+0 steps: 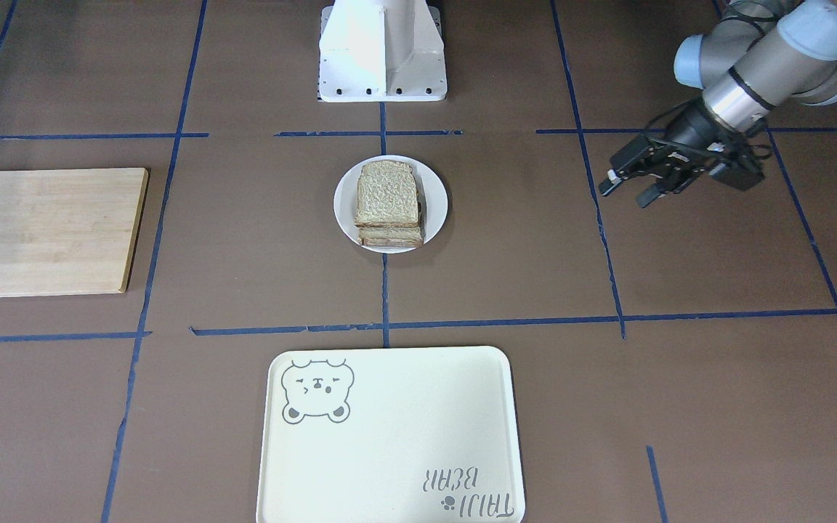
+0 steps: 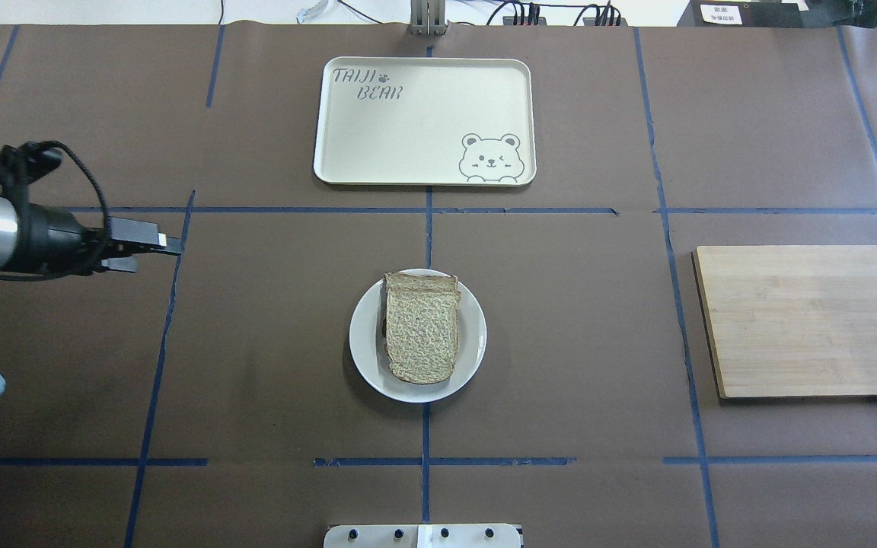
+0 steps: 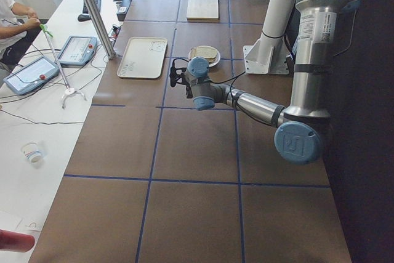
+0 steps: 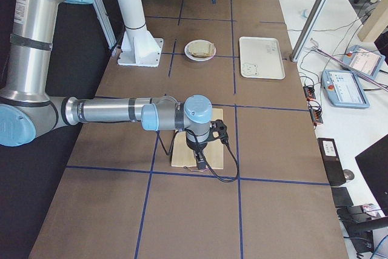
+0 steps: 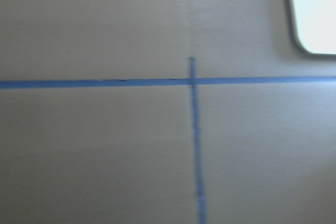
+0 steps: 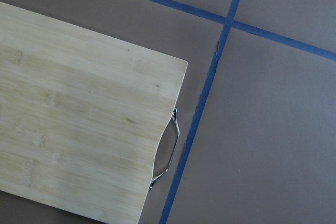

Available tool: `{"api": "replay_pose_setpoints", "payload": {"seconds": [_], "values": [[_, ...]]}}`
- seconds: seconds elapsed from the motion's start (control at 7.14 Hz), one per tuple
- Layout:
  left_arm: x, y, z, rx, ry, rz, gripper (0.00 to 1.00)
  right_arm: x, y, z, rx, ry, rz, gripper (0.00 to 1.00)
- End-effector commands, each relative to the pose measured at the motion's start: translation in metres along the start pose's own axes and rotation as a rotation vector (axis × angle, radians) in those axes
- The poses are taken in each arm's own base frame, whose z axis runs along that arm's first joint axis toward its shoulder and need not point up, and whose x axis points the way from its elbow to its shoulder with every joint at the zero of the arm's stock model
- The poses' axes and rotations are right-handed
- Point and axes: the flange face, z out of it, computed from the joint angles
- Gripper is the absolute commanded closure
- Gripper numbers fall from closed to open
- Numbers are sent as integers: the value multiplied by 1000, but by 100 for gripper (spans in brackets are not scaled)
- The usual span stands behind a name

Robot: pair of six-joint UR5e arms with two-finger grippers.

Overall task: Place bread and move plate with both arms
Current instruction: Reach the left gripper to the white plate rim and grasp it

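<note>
Though crossed by blue tape lines, table (image 1: 244,254): lying flat and brown under every item.
Left arm (image 1: 753,80): reaching in over its own end of the table, well apart from the plate, with its wrist pointing toward the centre.
Right arm (image 4: 121,112): stretching out low along the opposite end, with its wrist hanging over the cutting board.
Tray (image 1: 389,436): sitting at the operators' edge, cream, with a bear drawing in one corner; nothing is lying on it.
Cutting board (image 1: 41,232): lying on the robot's right side, pale wood, with a metal handle showing at one short edge.
Base block (image 1: 382,51): standing white at the robot's edge, in line with the plate and the tray.
Plate (image 1: 433,196): sitting at the table centre, between the base block and the tray, touching neither.
Bread (image 1: 387,192): lying flat as the top slice of a stack on the plate, speckled face up.
Left gripper (image 1: 625,190): hovering above bare table, its fingers standing apart and gripping nothing.
Right gripper (image 4: 200,165): hanging over the board's end; finger spacing is not readable from this side view, so I cannot tell.
</note>
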Motion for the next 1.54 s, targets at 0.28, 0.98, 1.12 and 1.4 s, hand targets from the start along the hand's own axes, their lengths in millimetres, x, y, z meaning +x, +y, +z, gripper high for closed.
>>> {"api": "replay_pose_setpoints", "payload": {"seconds": [0.28, 0.98, 1.12, 1.4], "values": [[99, 141, 122, 61, 181, -226, 0, 0, 0, 1, 0, -5, 4, 0], [96, 163, 177, 75, 267, -275, 23, -1, 0, 0, 1, -8, 5, 0], [96, 163, 178, 74, 266, -275, 32, -1, 0, 0, 1, -8, 5, 0], [94, 163, 189, 76, 254, -273, 46, -1, 0, 0, 1, -8, 5, 0]]}}
